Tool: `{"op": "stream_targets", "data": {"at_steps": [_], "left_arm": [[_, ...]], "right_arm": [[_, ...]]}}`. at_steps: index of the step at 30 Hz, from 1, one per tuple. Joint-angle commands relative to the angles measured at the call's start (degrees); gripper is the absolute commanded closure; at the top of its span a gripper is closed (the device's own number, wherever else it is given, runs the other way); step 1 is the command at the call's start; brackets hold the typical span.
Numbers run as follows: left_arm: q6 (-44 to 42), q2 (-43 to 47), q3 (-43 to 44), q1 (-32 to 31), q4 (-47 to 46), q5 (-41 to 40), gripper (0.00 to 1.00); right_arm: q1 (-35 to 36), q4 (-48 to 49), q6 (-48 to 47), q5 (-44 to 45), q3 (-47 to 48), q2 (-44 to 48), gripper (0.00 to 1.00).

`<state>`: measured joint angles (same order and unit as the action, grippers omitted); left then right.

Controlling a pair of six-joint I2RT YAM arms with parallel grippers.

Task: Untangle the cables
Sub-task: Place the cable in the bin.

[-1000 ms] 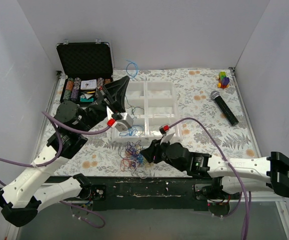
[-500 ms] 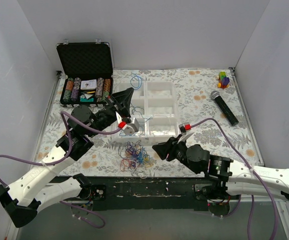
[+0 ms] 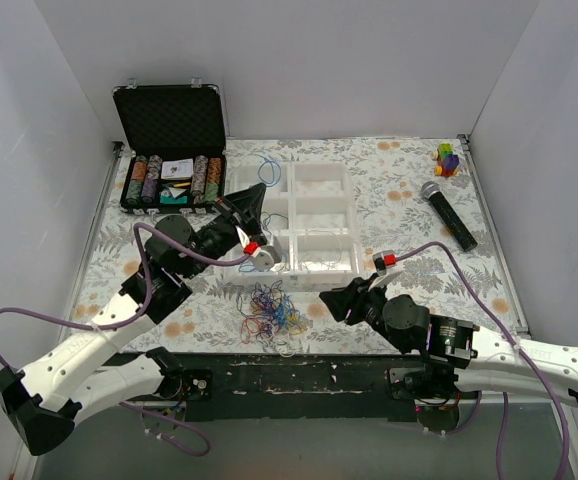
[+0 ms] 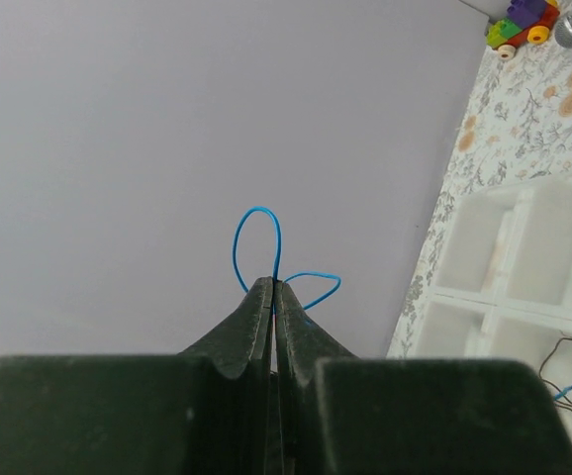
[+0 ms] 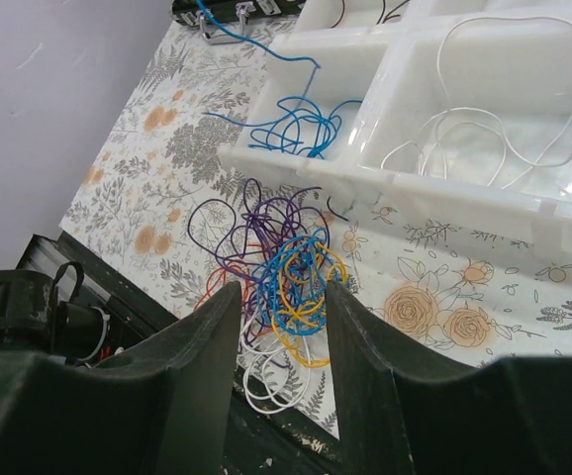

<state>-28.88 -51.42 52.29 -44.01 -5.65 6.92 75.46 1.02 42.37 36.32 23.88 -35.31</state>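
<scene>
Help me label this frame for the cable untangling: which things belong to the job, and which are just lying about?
Job:
- tangle of cables
- blue cable, pinched in the left hand
- white tray holding separated strands
- right hand, open beside the tangle

Lying about:
- poker chip case
- microphone
- toy blocks

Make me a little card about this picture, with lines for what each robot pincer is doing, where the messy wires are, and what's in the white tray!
Left pincer: shut on one blue cable, whose loops poke out past the tips
Right pincer: open, holding nothing, pointed at the tangle
Tangle: purple, blue, orange, yellow and white cables heaped on the table, just in front of the tray
Tray: blue cables in the near left compartment, a white cable in the next one
Other things: microphone, chip case, toy blocks
</scene>
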Motion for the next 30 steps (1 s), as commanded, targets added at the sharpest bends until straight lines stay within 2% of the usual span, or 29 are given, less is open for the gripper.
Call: {"op": "stream_targets", "data": {"at_steps": [1,10,15,25,30], "left_arm": [[2.9,1.0,-2.3,-0.2,-0.1,-1.2,1.00],[5.8,-1.0,-4.3,-0.1,-3.2,-1.8,1.00],[10.2,-2.1,-4.0,-0.1,-0.8,-3.1,1.00],[15.5,2.3,-17.2,0.2,-0.9,-4.5,1.00],[13.0,0.9,-22.1,1.9,-7.2,-4.1,1.00]], "right_arm": [[0.2,0.8,1.0,2.0,0.2,-0.3,0.52],[0.2,0.9,0.8,2.2,-0.4,-0.2,0.52],[0.2,0.7,0.9,2.4,-0.9,0.3,0.52],[0.2,0.5,0.3,2.6,-0.5,1.0,0.52],[0.2,1.2,0.0,2.5,-0.9,0.8,0.52]]}}
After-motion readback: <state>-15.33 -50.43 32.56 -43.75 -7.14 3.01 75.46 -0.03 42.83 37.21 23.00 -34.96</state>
